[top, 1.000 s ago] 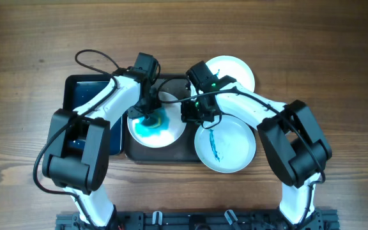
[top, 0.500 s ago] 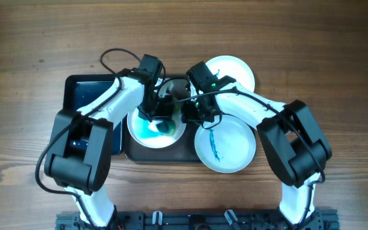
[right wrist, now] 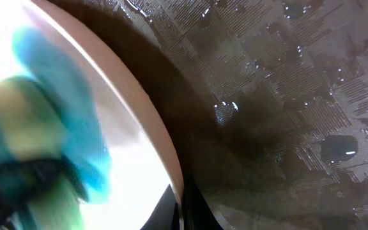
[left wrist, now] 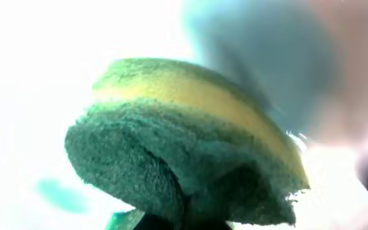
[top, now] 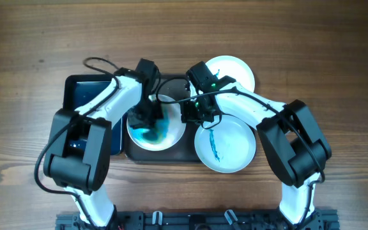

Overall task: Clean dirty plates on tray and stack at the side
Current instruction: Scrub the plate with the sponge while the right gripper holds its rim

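Observation:
A white plate (top: pixel 165 135) smeared with teal lies on the dark tray (top: pixel 190 152). My left gripper (top: pixel 147 115) is shut on a green and yellow sponge (left wrist: pixel 190 140) and presses it on that plate. My right gripper (top: pixel 193 114) is shut on the plate's right rim (right wrist: pixel 165 140), one finger on each side of it. A second white plate (top: pixel 232 150) with a blue streak lies at the tray's right end. Another white plate (top: pixel 238 69) with a blue streak lies on the table behind the tray.
A dark blue bin (top: pixel 85 96) stands left of the tray. The tray surface (right wrist: pixel 286 96) is wet and textured. Cables loop over both arms near the tray's back edge.
My left gripper has swept the sponge across the plate, to the right and back towards the left. The teal smear has spread. My right gripper has kept still on the rim.

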Robot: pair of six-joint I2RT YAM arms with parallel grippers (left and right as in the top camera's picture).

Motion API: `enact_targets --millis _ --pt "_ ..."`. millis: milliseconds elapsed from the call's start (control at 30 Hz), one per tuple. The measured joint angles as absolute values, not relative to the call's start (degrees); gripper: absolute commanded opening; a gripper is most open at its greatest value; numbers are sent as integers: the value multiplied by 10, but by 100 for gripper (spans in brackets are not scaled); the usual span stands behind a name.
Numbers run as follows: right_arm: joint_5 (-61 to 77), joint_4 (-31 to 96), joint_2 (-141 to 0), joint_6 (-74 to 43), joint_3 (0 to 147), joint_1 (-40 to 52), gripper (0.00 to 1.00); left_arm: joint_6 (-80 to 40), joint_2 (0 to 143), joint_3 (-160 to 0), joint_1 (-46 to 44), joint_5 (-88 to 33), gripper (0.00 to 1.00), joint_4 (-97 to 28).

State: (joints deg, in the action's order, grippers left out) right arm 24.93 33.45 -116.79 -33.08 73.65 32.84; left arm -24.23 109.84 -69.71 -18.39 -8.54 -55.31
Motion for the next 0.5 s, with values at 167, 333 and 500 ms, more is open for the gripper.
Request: enact_targets --millis 167,333,500 --pt "248 334 -1168 -331 736 328 4 -166 1098 -697 -207 -194 4 -534" --pt "248 329 -1168 -332 736 328 4 -234 1098 -696 -205 -88 4 -495" --pt "246 327 -1168 -333 736 328 4 -344 1098 -696 -206 88 4 -507"
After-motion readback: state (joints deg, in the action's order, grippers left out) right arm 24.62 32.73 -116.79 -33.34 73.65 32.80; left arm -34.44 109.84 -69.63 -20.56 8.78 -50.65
